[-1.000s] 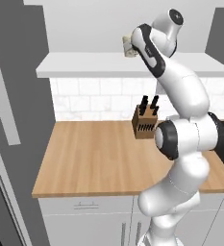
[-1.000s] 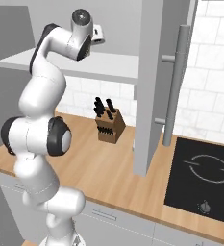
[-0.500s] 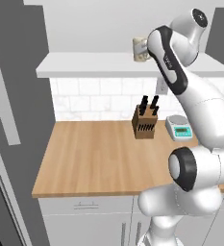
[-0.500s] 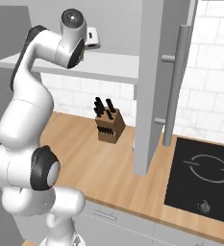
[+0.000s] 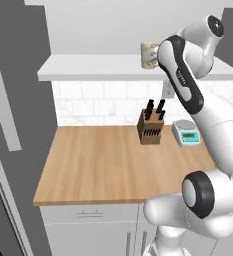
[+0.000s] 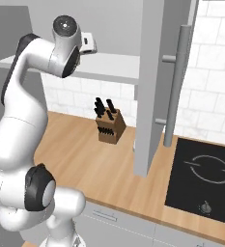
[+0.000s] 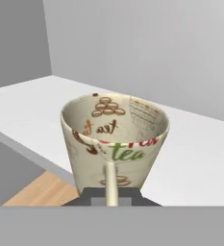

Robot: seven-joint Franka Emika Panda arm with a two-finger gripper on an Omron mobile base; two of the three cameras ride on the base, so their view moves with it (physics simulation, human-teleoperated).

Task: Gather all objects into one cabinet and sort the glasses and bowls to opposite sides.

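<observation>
The beige mug (image 7: pixel 114 139), printed with brown and green patterns, fills the middle of the hand view. My gripper (image 7: pixel 111 194) is shut on its side handle. The mug hangs upright just above the front part of the cabinet's white shelf board (image 7: pixel 195 158). In the left base view the mug (image 5: pixel 148 54) shows beside my forearm, above the shelf board (image 5: pixel 98 67). The cabinet's tall grey door (image 6: pixel 150 87) stands open to the right, with its long bar handle (image 6: pixel 174 87).
A wooden knife block (image 5: pixel 150 129) and a small kitchen scale (image 5: pixel 187 133) stand on the wooden counter (image 5: pixel 103 165) below the shelf. A black hob (image 6: pixel 205 178) lies to the right. Another grey door (image 5: pixel 18 100) stands open at the left.
My arm's elbow has swung over to the right. The mug, still gripped, has shifted slightly right and lower over the shelf.
</observation>
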